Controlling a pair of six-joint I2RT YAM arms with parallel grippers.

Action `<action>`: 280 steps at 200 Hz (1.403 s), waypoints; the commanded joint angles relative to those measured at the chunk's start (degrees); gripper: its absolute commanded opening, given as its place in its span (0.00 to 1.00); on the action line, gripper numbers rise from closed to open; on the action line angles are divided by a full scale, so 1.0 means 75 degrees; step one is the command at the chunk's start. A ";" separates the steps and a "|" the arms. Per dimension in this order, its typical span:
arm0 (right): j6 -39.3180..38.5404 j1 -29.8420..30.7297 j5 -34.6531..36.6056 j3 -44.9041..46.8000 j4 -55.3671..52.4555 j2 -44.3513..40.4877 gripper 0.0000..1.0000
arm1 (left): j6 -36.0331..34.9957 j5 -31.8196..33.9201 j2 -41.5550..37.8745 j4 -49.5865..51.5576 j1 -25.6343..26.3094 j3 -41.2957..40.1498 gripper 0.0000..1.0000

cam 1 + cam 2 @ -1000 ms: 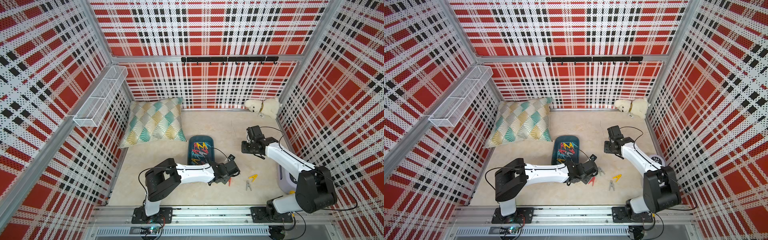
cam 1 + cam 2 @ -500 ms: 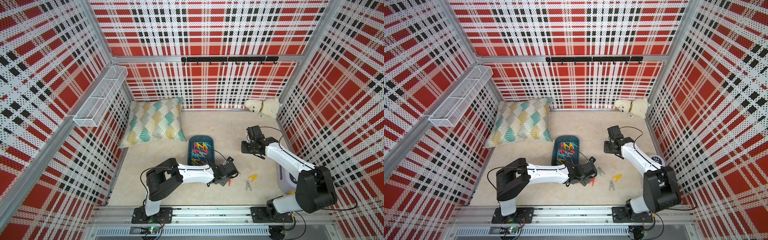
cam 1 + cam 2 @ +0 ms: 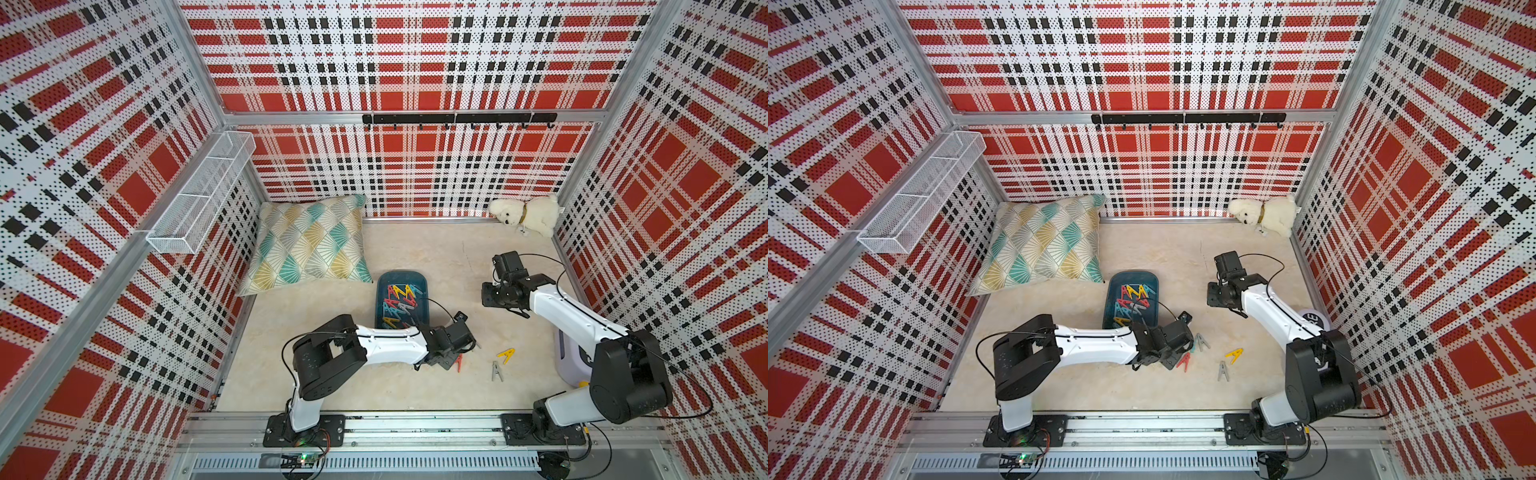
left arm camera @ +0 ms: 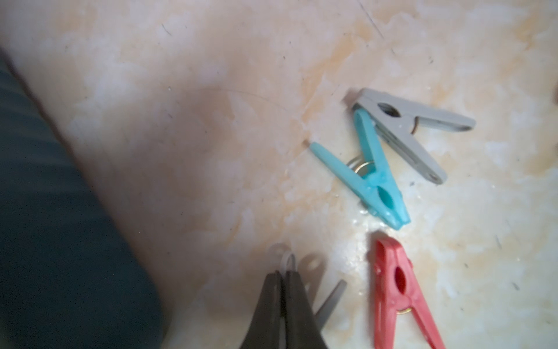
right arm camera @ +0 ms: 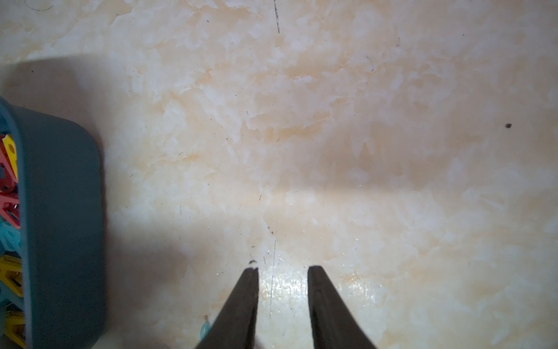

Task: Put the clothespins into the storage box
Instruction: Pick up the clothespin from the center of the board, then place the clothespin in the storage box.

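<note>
Left gripper (image 4: 282, 275) is clamped shut on a grey clothespin (image 4: 330, 299) just right of the storage box (image 3: 401, 276), which holds many clothespins (image 3: 399, 293); right gripper (image 5: 282, 272), jaws apart, hangs over bare floor (image 5: 332, 151) farther right.

Shallow dark teal rectangular plastic storage box (image 3: 401, 275), low-walled, holding a jumble of small A-shaped plastic clothespins (image 3: 398, 299) in red, yellow, light blue and grey.
At its 4 to 5 o'clock more lie flat on the floor: a red clothespin (image 4: 398, 290), a light blue clothespin (image 4: 374, 178) touching a grey clothespin (image 4: 407, 130), and farther out a yellow clothespin (image 3: 505, 355) near a second grey clothespin (image 3: 496, 371).
</note>
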State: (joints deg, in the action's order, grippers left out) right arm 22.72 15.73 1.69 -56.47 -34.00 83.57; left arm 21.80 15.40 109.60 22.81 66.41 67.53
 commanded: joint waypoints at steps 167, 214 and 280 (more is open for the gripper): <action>0.0014 0.0534 0.0228 -0.0401 0.0125 0.0442 0.35 | 0.0298 -0.0102 -0.1293 -0.2385 -0.2854 -0.0894 0.01; 0.0074 0.0677 0.0301 -0.0428 0.0089 0.0477 0.35 | 0.0718 -0.0711 -0.0472 -0.2866 -0.3027 -0.0557 0.02; 0.0126 0.0882 0.0348 -0.0539 0.0088 0.0596 0.35 | 0.1153 -0.1298 0.0011 -0.3384 -0.3277 -0.0541 0.09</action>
State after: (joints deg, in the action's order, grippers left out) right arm 23.18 21.30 3.57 -58.65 -33.32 86.96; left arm 28.75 7.77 108.49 -0.05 42.09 62.08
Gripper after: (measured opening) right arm 0.346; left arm 0.073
